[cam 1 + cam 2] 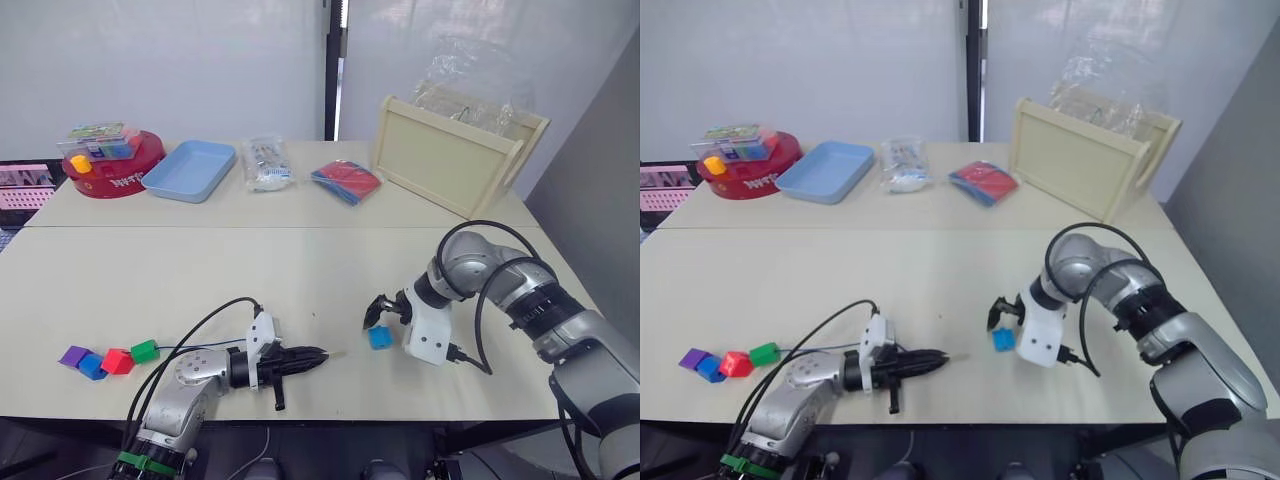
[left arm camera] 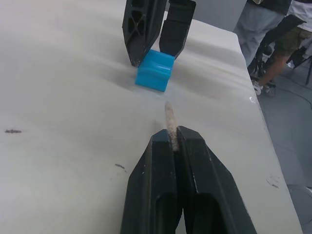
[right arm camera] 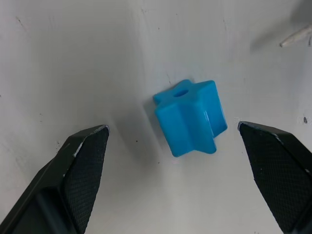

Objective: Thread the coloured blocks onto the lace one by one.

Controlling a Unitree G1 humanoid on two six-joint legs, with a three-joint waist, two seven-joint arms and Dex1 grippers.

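The right pincer (image 3: 173, 180) hangs over the desk (image 1: 200, 270) with its fingers spread wide, and right between them lies the light blue block (image 3: 190, 117), a notched little cube with a round hole through its top face, touching neither finger. Facing it from just beside, the left pincer (image 2: 173, 139) is clamped tight on the lace (image 1: 190, 349), whose pale stiff tip (image 2: 169, 119) pokes out past the fingertips and points at that block, close but apart. The dark cord runs back from the pincer along the desk. Well to the left of the left pincer sit the other blocks in a tight row: green (image 1: 145, 351), red (image 1: 117, 361), blue (image 1: 92, 366), purple (image 1: 72, 355). Far across the desk stand a red round tin (image 1: 115, 165) with small pieces on top, a light blue tray (image 1: 190, 170), a clear packet (image 1: 265, 163) and a wooden tray (image 1: 450, 160) holding crumpled clear plastic.
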